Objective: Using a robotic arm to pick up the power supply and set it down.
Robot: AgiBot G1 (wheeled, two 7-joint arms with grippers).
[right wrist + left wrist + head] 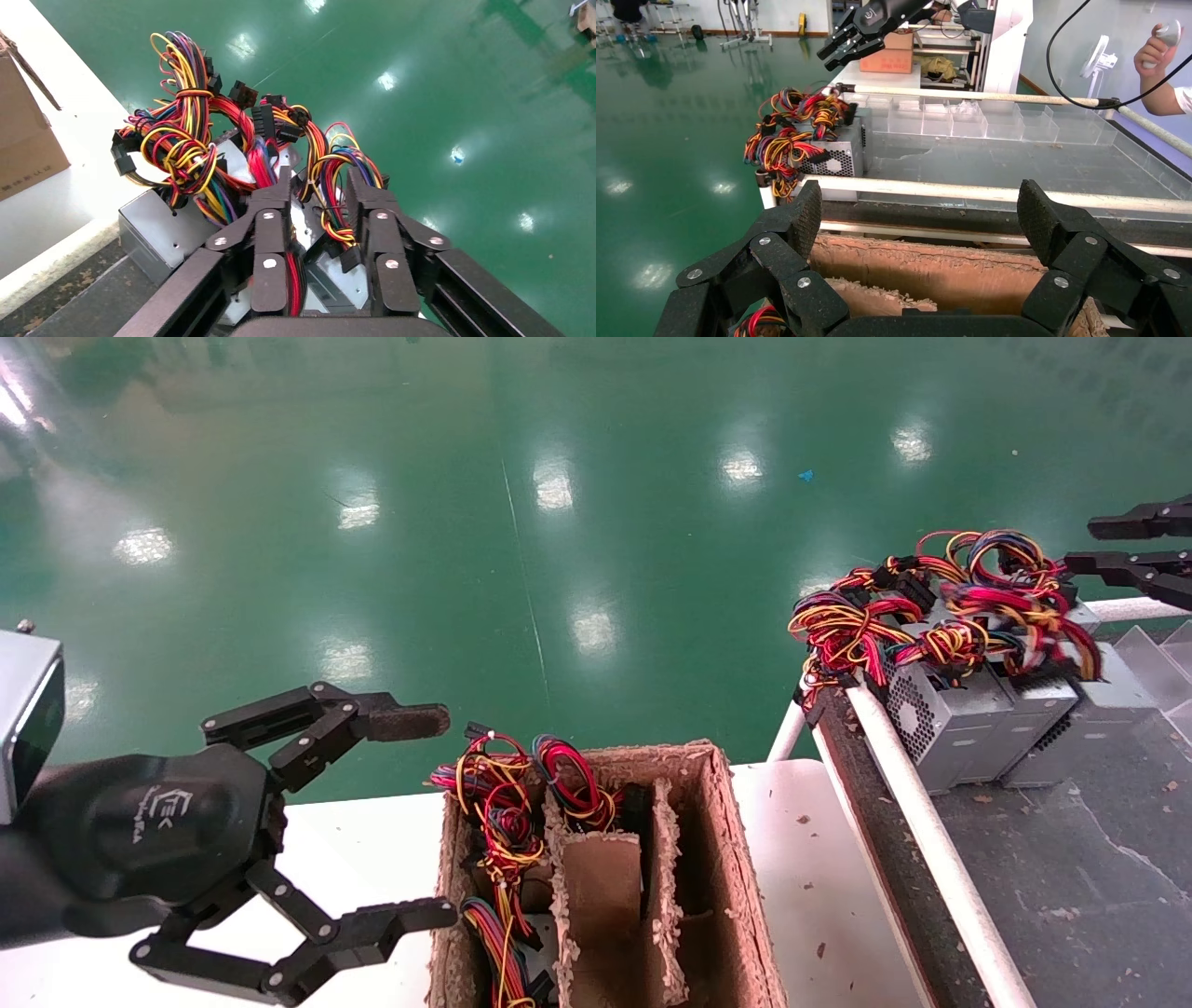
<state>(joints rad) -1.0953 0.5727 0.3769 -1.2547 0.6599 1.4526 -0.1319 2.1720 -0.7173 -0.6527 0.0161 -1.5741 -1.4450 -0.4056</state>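
Note:
Several grey power supplies (941, 719) stand in a row at the far end of a black belt, their red, yellow and blue wires (931, 607) piled on top. They also show in the left wrist view (835, 151) and as a grey box in the right wrist view (162, 228). My right gripper (1141, 544) hovers nearly closed just past and above the wire bundles (320, 186), holding nothing. My left gripper (419, 817) is open wide and empty beside the brown cardboard divider box (717, 859), looking over its torn wall (933, 274). Wire bundles (503, 803) stick out of the box's left compartments.
The divider box sits on a white table (819, 859). The black belt (1071, 859) has white rails (917, 794). Clear plastic bins (961, 119) line its far side. A person's hand (1158, 49) holds a controller beyond. Green floor (596, 523) lies ahead.

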